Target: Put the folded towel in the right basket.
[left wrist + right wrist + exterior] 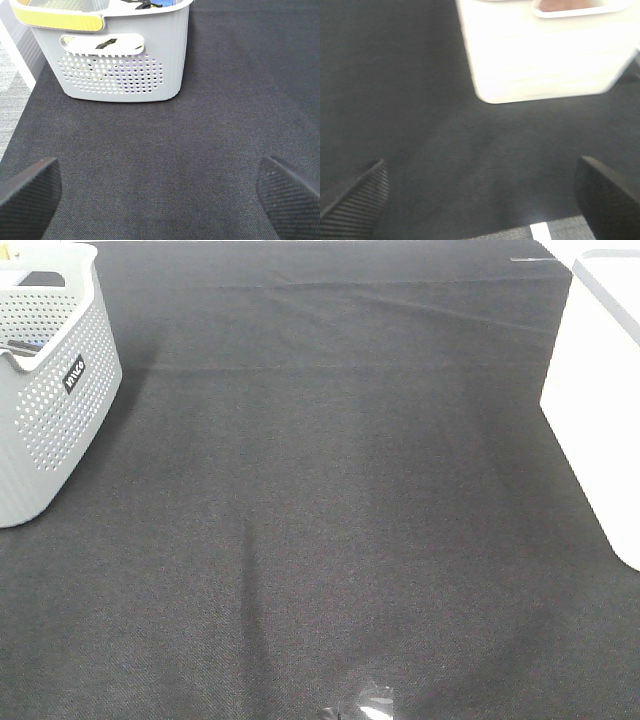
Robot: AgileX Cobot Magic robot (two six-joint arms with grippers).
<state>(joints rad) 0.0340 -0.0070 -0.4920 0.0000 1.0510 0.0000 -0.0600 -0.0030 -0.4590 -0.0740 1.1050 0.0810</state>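
No folded towel lies on the black cloth in any view. The right basket [600, 390] is white and stands at the right edge; it also shows in the right wrist view [545, 55], blurred, with a bit of something pinkish [565, 5] just inside its rim. My right gripper [480, 195] is open and empty, low over the cloth a short way from that basket. My left gripper [160, 190] is open and empty over the cloth, facing the grey basket. Neither gripper shows in the exterior high view.
A grey perforated basket [50, 390] stands at the left edge; in the left wrist view [120, 65] it holds something yellow [55, 17] and dark items. Black cloth [330, 520] covers the table between the baskets.
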